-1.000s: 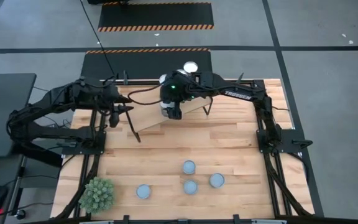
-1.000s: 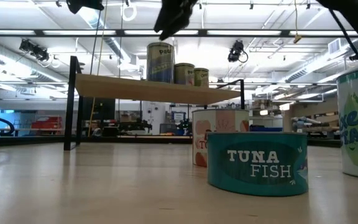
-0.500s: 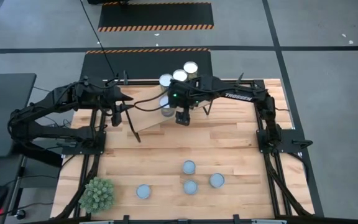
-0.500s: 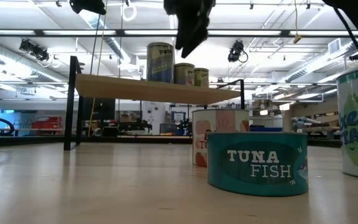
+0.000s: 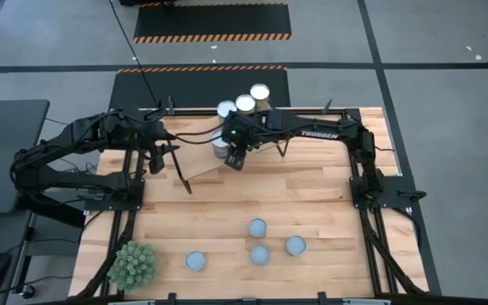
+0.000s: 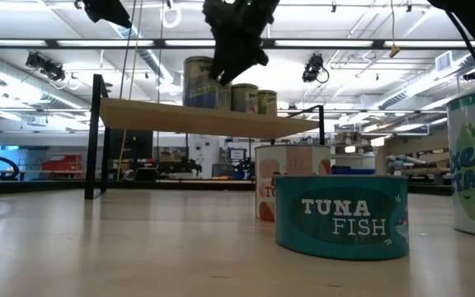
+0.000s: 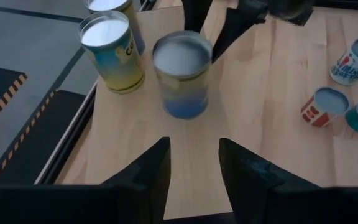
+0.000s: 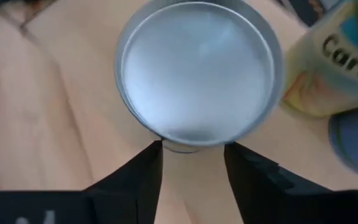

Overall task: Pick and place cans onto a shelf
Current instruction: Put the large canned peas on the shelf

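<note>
The light-wood shelf (image 5: 197,166) (image 6: 180,117) stands tilted on black legs at the table's far side. Three cans (image 5: 245,103) stand in a row on its far right part. Another silvery-topped can (image 5: 219,146) (image 8: 197,74) (image 7: 182,74) stands upright on the plank nearer its middle. My right gripper (image 5: 230,158) (image 6: 225,70) slants down at this can's near side, open, with a gap narrower than the can. My left gripper (image 5: 163,152) (image 7: 194,168) hovers open over the shelf's left end, holding nothing. Several cans (image 5: 257,227) stand on the table near the front. My right gripper has both fingertips (image 8: 156,152) against the lower near wall (image 8: 191,147) of the silvery-topped can, coming steeply from above and from the table's near side. The can is wider than the gap and lies ahead of the tips, not between them. It stands upright on the shelf.
A spiky green plant (image 5: 134,264) sits at the near left corner. Black frame rails (image 5: 358,178) run along both table sides. In the low view a tuna tin (image 6: 340,216) stands close in front. Bare wood lies between the shelf and the front cans.
My right gripper has come off the can's top, moved toward the near edge, then toward the table's left, ending against the can's near side. The can has slid a little toward the table's left along the shelf, still upright.
</note>
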Controlling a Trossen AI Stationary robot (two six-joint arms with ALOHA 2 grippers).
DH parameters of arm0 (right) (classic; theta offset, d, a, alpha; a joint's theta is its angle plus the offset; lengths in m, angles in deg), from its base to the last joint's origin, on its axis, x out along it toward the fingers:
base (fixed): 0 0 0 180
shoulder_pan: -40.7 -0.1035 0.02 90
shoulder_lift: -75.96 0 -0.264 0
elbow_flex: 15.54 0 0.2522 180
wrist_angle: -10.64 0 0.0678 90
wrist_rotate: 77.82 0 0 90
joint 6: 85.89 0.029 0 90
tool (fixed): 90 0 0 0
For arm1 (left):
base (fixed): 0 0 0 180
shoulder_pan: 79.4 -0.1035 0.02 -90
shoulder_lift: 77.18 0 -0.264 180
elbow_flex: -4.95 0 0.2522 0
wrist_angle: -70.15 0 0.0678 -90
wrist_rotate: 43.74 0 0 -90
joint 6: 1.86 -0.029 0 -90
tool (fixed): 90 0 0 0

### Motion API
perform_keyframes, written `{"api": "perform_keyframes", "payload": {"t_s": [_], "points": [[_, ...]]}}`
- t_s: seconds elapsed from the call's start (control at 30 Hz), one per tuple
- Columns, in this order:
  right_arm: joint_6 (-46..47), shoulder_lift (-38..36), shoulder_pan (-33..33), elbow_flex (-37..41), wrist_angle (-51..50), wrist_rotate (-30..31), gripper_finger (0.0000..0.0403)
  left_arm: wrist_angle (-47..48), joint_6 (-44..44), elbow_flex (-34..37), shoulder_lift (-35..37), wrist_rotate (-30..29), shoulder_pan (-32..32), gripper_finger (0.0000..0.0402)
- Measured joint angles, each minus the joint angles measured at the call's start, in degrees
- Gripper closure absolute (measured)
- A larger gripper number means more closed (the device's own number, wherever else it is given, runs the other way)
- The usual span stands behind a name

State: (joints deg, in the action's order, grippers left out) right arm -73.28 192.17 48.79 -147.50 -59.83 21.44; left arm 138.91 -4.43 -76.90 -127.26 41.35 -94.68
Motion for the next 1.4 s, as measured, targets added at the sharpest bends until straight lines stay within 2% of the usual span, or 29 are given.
{"api": "perform_keyframes", "payload": {"t_s": [0.1, 0.33, 0.53, 0.73, 0.8, 1.03, 1.2, 1.4], "points": [[1.09, 0.0, 0.42, 1.26, 3.94, 1.47, 0.0233, 0.21, 0.39, 0.0, -0.02, -0.29, 0.0, 0.026], [2.99, 0.02, 2.27, 5.41, 16.06, 0.49, 0.0233, 0.24, 0.46, 0.0, -0.15, -0.52, -0.02, 0.026], [5.78, 0.04, 3.34, 8.21, 20.24, -0.64, 0.0233, 0.57, 2.07, -0.04, -0.95, -1.72, -0.02, 0.026], [8.9, 0.0, 3.16, 8.56, 19.79, -10.1, 0.0233, 1.64, 3.74, -0.04, -2.16, -1.72, 0.0, 0.026], [8.53, 0.0, 2.52, 8.56, 20.39, -11.02, 0.0234, 1.3, 3.64, -0.04, -2.0, -1.74, 0.0, 0.026], [3.29, 2.11, 1.92, 8.52, 28.49, -7.13, 0.0234, 1.38, 3.45, -0.04, -2.01, -1.9, 0.0, 0.026], [2.28, 2.91, 2.8, 8.5, 28.51, -3.27, 0.0234, 1.46, 3.69, -0.04, -2.03, -1.88, 0.0, 0.026], [2.83, 2.62, 3.28, 8.52, 28.58, -6.07, 0.0234, 2.89, 6.03, 0.86, -2.41, -1.92, -0.04, 0.026]]}}
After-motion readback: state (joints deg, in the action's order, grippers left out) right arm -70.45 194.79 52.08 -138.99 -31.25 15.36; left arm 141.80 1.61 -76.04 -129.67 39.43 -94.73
